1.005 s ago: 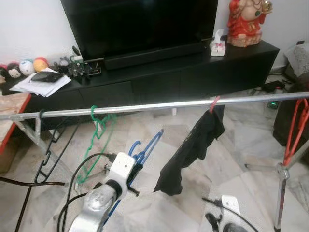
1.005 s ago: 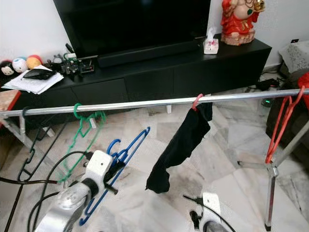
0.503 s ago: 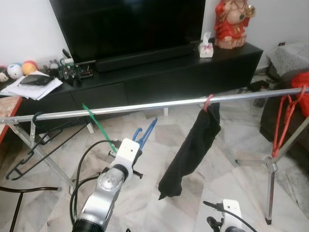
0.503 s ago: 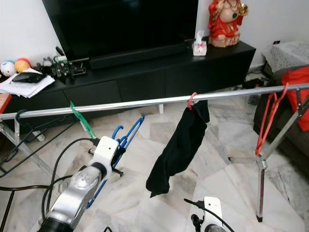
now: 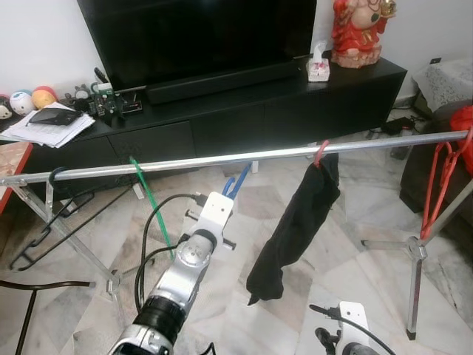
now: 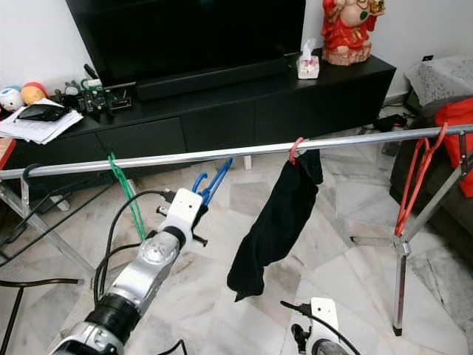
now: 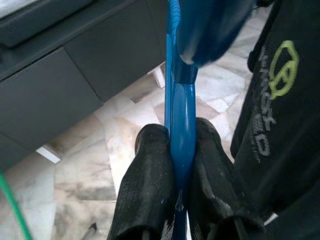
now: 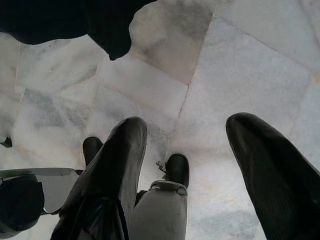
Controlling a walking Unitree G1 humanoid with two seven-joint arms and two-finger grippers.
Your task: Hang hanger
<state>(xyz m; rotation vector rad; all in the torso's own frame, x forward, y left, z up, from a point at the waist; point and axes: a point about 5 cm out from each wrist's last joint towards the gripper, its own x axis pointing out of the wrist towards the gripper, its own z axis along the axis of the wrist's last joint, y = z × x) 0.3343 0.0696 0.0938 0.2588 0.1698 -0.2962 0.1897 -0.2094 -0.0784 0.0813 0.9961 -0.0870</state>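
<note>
A blue hanger (image 5: 235,183) is pinched between the fingers (image 7: 150,165) of my left gripper (image 7: 182,150), which is shut on it. The left gripper (image 5: 228,194) holds it up just under the long silver rail (image 5: 185,163), between a green hanger (image 5: 145,198) and a black garment (image 5: 295,222) hanging from a pink hook. The hanger's top reaches almost to the rail. My right gripper (image 8: 186,122) hangs low over the marble floor, open and holding nothing.
A red hanger (image 5: 437,185) hangs at the rail's right end and a black one (image 5: 53,177) at its left end. Tripod legs (image 5: 411,281) hold the rail up. A black TV console (image 5: 295,103) stands behind it, and a couch edge (image 5: 443,170) is at the right.
My left arm has carried the blue hanger forward, toward the rail. The camera has shifted a little. The right gripper stays low.
</note>
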